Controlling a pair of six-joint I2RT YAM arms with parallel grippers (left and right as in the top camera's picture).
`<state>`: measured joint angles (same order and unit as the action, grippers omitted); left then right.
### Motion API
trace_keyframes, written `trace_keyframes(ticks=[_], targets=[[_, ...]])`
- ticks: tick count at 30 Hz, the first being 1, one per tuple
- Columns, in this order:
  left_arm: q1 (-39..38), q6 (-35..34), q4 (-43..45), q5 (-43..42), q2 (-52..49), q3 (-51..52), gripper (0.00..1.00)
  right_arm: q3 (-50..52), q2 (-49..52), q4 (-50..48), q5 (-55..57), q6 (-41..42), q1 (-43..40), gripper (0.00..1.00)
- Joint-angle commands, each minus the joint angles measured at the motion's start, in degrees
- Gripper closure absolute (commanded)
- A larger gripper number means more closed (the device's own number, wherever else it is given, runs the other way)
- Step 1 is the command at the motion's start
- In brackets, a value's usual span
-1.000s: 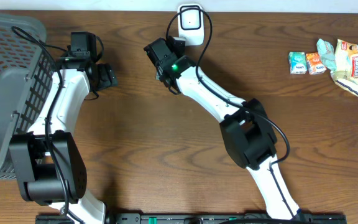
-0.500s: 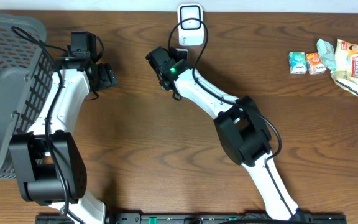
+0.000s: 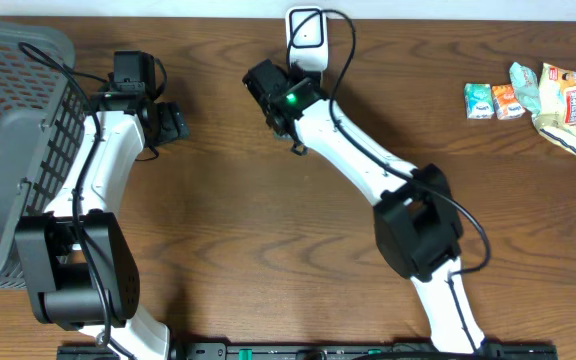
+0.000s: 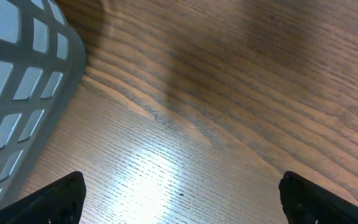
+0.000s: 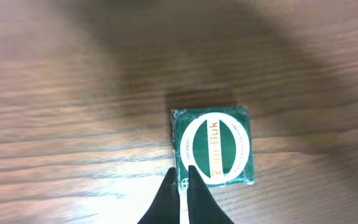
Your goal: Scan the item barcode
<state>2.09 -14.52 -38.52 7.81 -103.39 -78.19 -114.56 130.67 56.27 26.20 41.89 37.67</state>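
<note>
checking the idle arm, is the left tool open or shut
Open: the left tool has its fingertips at opposite edges of the left wrist view, with only bare table between them.

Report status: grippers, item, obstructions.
Left gripper open, empty, beside basket. Right gripper shut above green packet, near scanner. No obstruction seen.
</note>
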Motion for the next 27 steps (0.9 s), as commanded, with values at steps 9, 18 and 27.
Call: trace_keyframes(ticks=[9, 18, 27], targets=[[0.00, 0.76, -0.02, 0.31, -0.02, 0.33, 0.03, -0.02, 0.52, -4.98, -3.06, -2.58, -0.20, 0.99], [0.00, 0.76, -0.02, 0.31, -0.02, 0.33, 0.03, -0.02, 4.59, -7.82, -4.48, -2.58, -0.24, 0.99], [0.00, 0.76, -0.02, 0.31, -0.02, 0.33, 0.02, -0.02, 5.42, -7.78, -7.19, -2.58, -0.31, 0.99]])
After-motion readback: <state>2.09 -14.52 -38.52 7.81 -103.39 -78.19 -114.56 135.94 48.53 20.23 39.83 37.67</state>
